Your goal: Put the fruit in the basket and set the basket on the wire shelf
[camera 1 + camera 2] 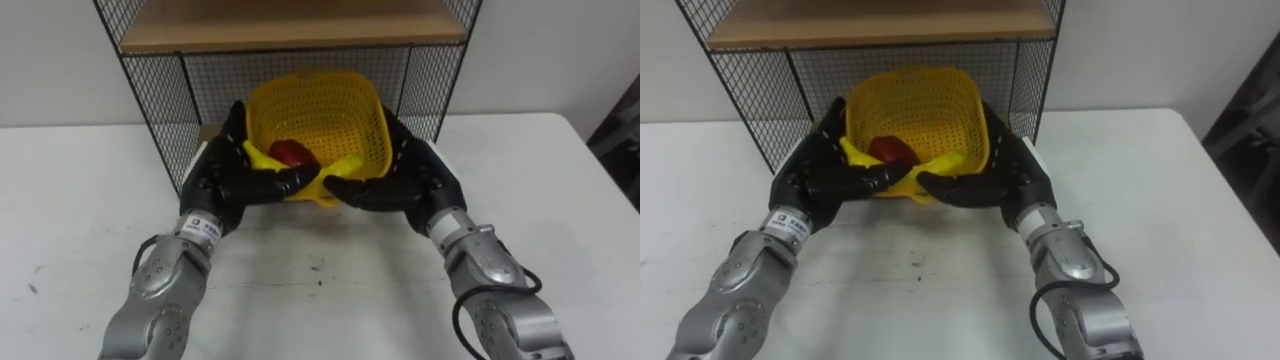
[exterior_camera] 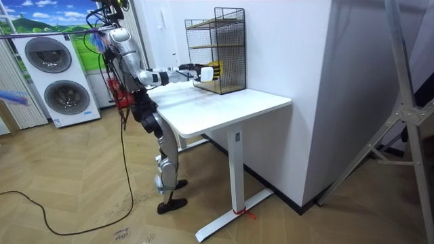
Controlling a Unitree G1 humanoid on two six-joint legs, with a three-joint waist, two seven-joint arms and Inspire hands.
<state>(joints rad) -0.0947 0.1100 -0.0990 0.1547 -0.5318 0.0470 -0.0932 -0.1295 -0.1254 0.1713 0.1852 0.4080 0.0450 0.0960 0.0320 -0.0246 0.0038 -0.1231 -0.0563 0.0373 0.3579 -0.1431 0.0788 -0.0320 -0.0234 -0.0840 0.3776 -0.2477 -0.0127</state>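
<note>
Basket [image 1: 330,110] with red fruit [image 1: 291,152], left hand [image 1: 225,175] and right hand [image 1: 405,180] curled round it; room view shows robot standing.

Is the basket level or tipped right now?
Tipped toward the robot: the basket turns its mouth to the head camera, red fruit visible inside. The left hand and right hand clasp its sides.

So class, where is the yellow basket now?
The yellow basket is mid-view in the left eye view, held between the left robot hand and right robot hand at the open front of the wire shelf, red fruit inside.
</note>
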